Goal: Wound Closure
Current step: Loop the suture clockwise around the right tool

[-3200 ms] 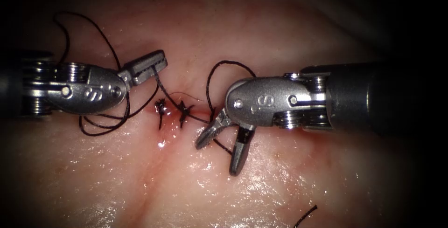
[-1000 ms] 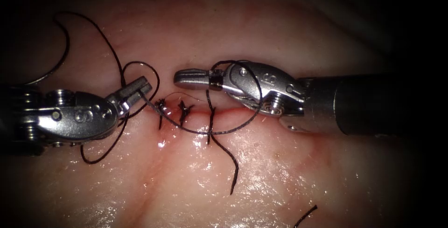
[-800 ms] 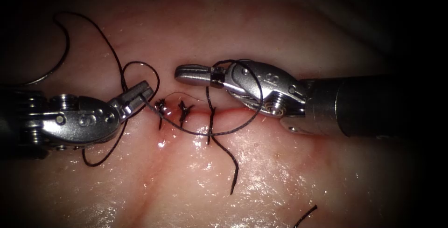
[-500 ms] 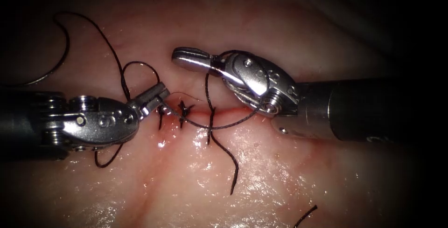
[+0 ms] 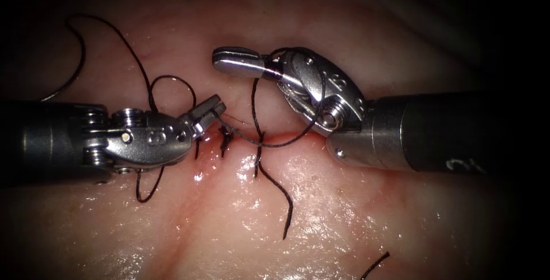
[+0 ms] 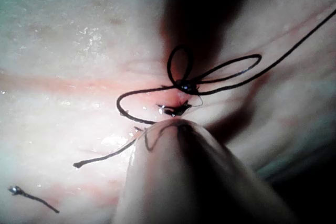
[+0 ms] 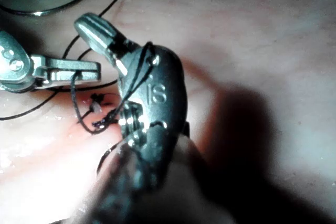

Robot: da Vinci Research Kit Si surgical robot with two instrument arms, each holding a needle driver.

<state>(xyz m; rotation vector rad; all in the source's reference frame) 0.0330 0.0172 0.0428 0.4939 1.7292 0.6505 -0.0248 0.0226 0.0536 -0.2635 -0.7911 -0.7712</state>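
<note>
The left arm's steel needle driver point(image 5: 209, 110) is clenched on the thin black thread point(image 5: 269, 144) just left of the reddened cut point(image 5: 286, 137). The right arm's steel tool point(image 5: 238, 63) is closed, gripping nothing, thread looped around it. The curved needle point(image 5: 60, 88) lies free near the pale tissue's point(image 5: 344, 211) left edge.

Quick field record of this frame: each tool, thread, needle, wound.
left pincer: shut on the thread, just left of the cut
right pincer: shut, holds nothing; a thread loop lies around its neck
needle: free, lying on the tissue at far left, not in it
wound: finished stitch with knot; another thread pass crosses the cut beside it, its tail lying below
</note>
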